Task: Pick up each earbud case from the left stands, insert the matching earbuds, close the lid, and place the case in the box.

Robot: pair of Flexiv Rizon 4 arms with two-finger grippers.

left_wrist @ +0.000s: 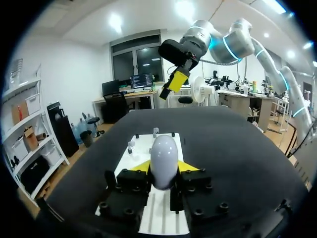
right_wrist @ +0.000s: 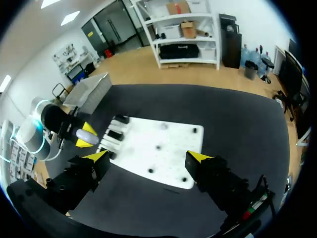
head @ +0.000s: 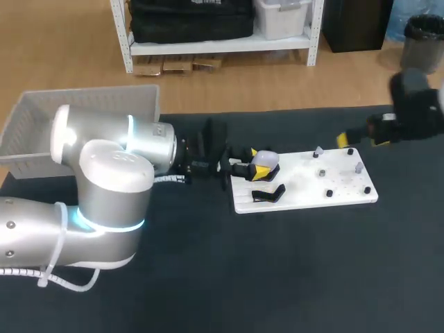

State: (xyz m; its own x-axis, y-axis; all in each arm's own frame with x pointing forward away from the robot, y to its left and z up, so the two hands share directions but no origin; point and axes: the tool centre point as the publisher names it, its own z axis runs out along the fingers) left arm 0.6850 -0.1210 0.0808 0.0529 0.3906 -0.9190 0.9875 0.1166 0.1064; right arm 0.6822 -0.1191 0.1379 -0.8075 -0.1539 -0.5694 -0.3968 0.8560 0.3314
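A pale grey, egg-shaped earbud case (head: 265,161) (left_wrist: 163,157) sits between the yellow tips of my left gripper (head: 258,166) (left_wrist: 163,167), which is shut on it just above the left end of the white board (head: 305,182) (left_wrist: 146,148) (right_wrist: 158,148). The lid looks closed. A black stand (head: 268,194) lies empty beside it. Small earbuds (head: 318,152) (left_wrist: 155,131) stand on pegs further along the board. My right gripper (head: 361,139) (right_wrist: 147,158) (left_wrist: 174,82) hangs open above the board's right end, holding nothing. From there, the case (right_wrist: 81,134) shows at the far end.
A grey mesh box (head: 83,111) (right_wrist: 91,91) stands at the table's back left, behind my left arm. Small black pegs (head: 330,193) dot the right half of the board. Black cloth covers the table in front of the board.
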